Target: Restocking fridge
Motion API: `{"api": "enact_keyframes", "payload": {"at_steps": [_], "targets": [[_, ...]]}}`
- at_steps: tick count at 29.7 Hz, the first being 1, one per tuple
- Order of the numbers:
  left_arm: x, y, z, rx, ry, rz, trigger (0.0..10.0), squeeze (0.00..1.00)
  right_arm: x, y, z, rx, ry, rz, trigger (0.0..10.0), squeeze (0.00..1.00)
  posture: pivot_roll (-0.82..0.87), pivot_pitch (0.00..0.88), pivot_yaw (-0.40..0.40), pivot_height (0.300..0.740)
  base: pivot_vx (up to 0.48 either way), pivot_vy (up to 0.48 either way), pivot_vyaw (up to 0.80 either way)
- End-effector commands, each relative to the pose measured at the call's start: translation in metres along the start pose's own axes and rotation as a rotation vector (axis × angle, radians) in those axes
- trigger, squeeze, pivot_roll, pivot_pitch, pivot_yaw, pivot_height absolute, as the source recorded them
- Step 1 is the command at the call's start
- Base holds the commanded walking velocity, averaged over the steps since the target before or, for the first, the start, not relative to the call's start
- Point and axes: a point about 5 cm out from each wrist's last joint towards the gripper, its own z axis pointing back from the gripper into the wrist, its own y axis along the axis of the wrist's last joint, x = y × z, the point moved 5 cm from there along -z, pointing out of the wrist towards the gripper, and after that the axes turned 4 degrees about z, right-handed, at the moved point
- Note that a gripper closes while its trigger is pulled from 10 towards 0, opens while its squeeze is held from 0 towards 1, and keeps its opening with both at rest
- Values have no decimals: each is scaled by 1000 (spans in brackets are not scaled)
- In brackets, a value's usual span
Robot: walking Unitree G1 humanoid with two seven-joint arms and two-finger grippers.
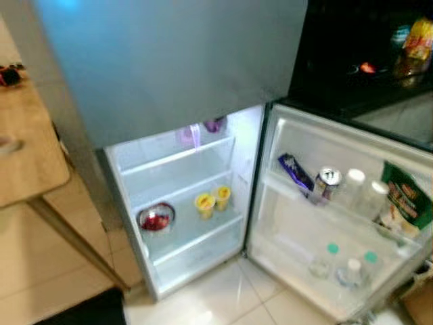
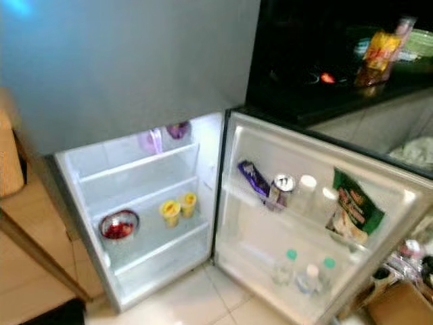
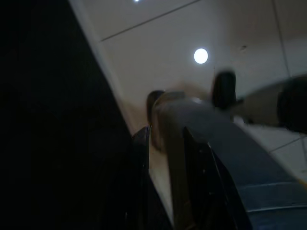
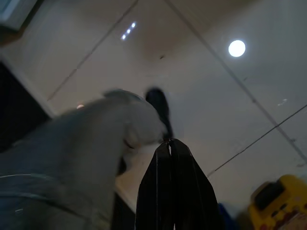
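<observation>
Fridge (image 1: pixel 196 81) is the landmark here: its lower door (image 1: pixel 338 223) hangs wide open, with a red-filled bowl (image 1: pixel 156 218) on the lowest shelf left of two yellow cups (image 1: pixel 212 200), then a purple packet (image 1: pixel 295 172), a can (image 1: pixel 328 180) and a green bag (image 1: pixel 407 195) in the door rack, bottles (image 1: pixel 342 264) below. Both arms hang idle, the left claw (image 3: pixel 165 143) a bit apart and empty, the right claw (image 4: pixel 170 148) pinched shut on nothing, so no stock is in hand yet. Biggest risk I'd guess is bumping that open door or the wooden table (image 1: pixel 27 149) left of the fridge while moving around, and rattling the bottles loose.
</observation>
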Motion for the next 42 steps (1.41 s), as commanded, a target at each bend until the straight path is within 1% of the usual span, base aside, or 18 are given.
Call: {"api": "enact_keyframes", "payload": {"at_steps": [1,7,13,16,32,39,42], "targets": [[-3,-8,2,-30,2,-10,10000,0,2,4,0,8,-1,8,10000,0,-85,19,9,740,0,0,0],[-5,-9,2,-35,7,-18,10000,0,1,4,0,9,3,9,10000,0,-85,19,9,740,0,0,0],[-4,-10,2,-45,-2,-20,10000,0,0,5,0,10,7,8,10000,0,-88,16,8,740,0,0,0],[-1,-12,2,-56,-16,-29,10000,0,-1,5,0,10,7,8,10000,0,-88,16,8,740,0,-385,0],[1,-16,2,-68,-25,-35,10000,0,-3,7,-1,18,13,3,10000,0,-89,11,11,740,0,-434,0],[1,-16,2,-68,-25,-34,10000,0,-5,6,-2,15,19,3,10000,0,-87,10,13,740,0,-430,-736],[-1,-16,2,-67,-10,-30,10000,0,-3,8,-1,30,11,-26,10000,0,-89,9,15,740,0,0,-338]]}}
